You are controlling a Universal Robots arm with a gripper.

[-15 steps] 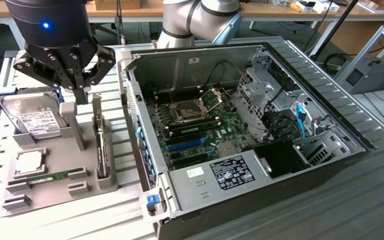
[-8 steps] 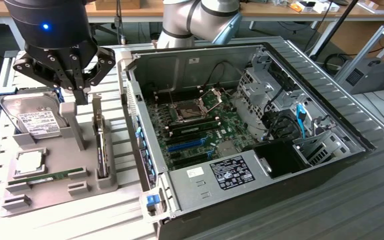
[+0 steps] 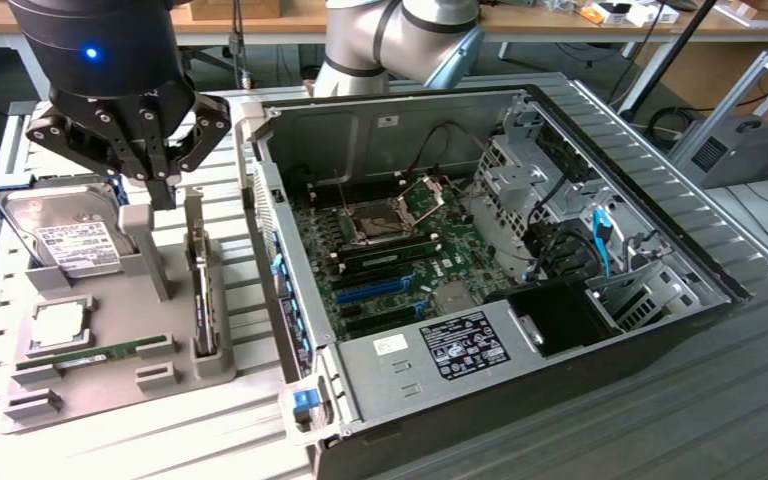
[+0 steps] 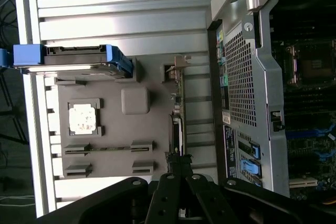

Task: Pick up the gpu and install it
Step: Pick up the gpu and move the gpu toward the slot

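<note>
gripper (image 3: 160, 198) fingers pressed together, poised over one end of the gpu (image 3: 199, 275) — card upright along the grey holder's (image 3: 124, 310) edge nearest the computer case (image 3: 357, 125); not lifted, not installed.

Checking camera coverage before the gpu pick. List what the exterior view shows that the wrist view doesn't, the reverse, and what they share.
Exterior view extra: the arm's grey body behind the case, plus the blue cable and labelled power supply inside it.
Wrist view extra: the case's perforated rear panel seen more clearly from outside.
Shared: the shut gripper, the gpu standing on edge in the grey holder, the blue-framed hard drive, the processor chip, the memory stick and the motherboard's socket.
</note>
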